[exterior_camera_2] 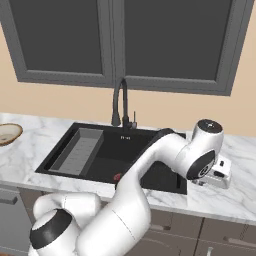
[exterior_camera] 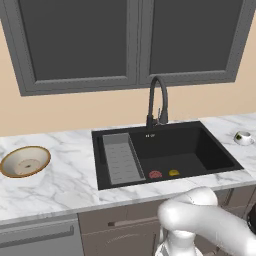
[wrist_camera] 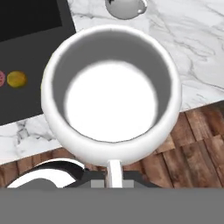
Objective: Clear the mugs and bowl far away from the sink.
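A glossy white mug (wrist_camera: 111, 87) sits right in front of the hand camera, seen from above: a round, thick-rimmed cup with a grey-shaded inner wall, a bright white bottom, and a thin white handle pointing down toward the camera. The hand's fingers are hidden beneath the mug, so I cannot tell whether they are apart or clamped on it. Below the mug lie the marble tabletop (wrist_camera: 192, 52), its front edge and a strip of brown wooden floor (wrist_camera: 197, 140). A second white mug (wrist_camera: 126, 7) rests on the tabletop beyond it, and shows in the left base view as a small rounded cup (exterior_camera: 243, 137) to the right of the sink (exterior_camera: 165, 152). The sink is a black rectangular basin with a grey ribbed rack (exterior_camera: 120, 158) in its left part, a tall black tap (exterior_camera: 156, 102) behind it, and a small red thing (exterior_camera: 155, 174) and a yellow thing (exterior_camera: 173, 172) on its bottom. The bowl (exterior_camera: 25, 161), orange-brown at the rim and cream inside, stands on the tabletop well apart from the sink, to its left. In the right base view the hand (exterior_camera_2: 216, 175) hangs over the tabletop just to the right of the sink.
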